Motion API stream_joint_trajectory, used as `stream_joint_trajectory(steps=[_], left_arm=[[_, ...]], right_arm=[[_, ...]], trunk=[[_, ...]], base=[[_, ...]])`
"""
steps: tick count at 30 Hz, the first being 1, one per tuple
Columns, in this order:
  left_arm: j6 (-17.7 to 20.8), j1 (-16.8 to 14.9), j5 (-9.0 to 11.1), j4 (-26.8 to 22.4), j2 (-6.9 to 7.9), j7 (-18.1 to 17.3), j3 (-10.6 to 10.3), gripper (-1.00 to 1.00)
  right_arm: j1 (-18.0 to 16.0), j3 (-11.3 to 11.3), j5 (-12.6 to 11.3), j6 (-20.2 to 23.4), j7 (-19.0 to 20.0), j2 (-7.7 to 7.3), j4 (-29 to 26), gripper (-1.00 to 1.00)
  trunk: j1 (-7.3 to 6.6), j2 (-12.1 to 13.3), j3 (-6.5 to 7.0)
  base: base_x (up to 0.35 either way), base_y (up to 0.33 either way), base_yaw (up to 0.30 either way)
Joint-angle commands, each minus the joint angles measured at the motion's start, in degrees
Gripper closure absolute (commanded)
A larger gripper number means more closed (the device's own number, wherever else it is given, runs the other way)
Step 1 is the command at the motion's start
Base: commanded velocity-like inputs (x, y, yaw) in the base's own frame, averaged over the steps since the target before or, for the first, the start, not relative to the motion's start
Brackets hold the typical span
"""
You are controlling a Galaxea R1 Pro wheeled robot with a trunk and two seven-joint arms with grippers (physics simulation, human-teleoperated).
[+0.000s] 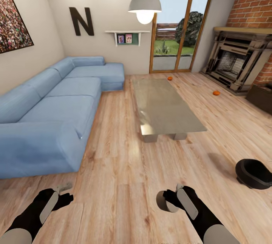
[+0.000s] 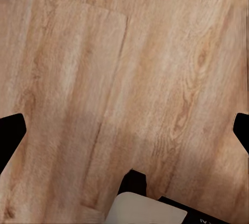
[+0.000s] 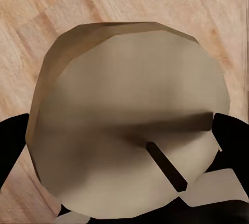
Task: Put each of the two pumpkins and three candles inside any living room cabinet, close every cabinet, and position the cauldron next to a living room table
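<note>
My right gripper (image 1: pixel 173 198) is shut on a round pale beige candle (image 3: pixel 129 94) with a short dark wick; the same candle (image 1: pixel 164 202) hangs low over the wooden floor. My left gripper (image 1: pixel 63 190) is open and holds nothing, with bare floorboards between its fingers (image 2: pixel 10 130). Two orange pumpkins lie on the floor beyond the table: one (image 1: pixel 170 78) by the glass door, the other (image 1: pixel 216 92) in front of the fireplace. The black cauldron (image 1: pixel 254 173) sits on the floor to my right. The grey glossy table (image 1: pixel 162 104) stands ahead. A corner of the dark cabinet (image 1: pixel 261 98) shows at the right edge.
A blue sectional sofa (image 1: pixel 56 108) runs along the left wall. A grey-black fireplace surround (image 1: pixel 241 63) stands against the brick wall at the right. A pendant lamp (image 1: pixel 144 6) hangs over the table. Open wooden floor lies between me and the table.
</note>
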Motion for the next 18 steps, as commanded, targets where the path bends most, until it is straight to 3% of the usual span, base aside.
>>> stream_joint_trajectory(steps=[1, 18], left_arm=[[0.0, 0.0, 0.0, 0.0, 0.0, 0.0, 0.0, -1.0], [-0.1, 0.0, 0.0, 0.0, 0.0, 0.0, 0.0, -1.0]], right_arm=[[0.0, 0.0, -0.1, -0.1, 0.1, -0.02, 0.0, 1.0], [0.0, 0.0, -1.7, -0.1, 0.1, -0.16, 0.0, 1.0]], trunk=[[0.0, 0.0, 0.03], [0.0, 0.0, 0.49]], base=[[0.0, 0.0, -0.28], [0.0, 0.0, -0.28]])
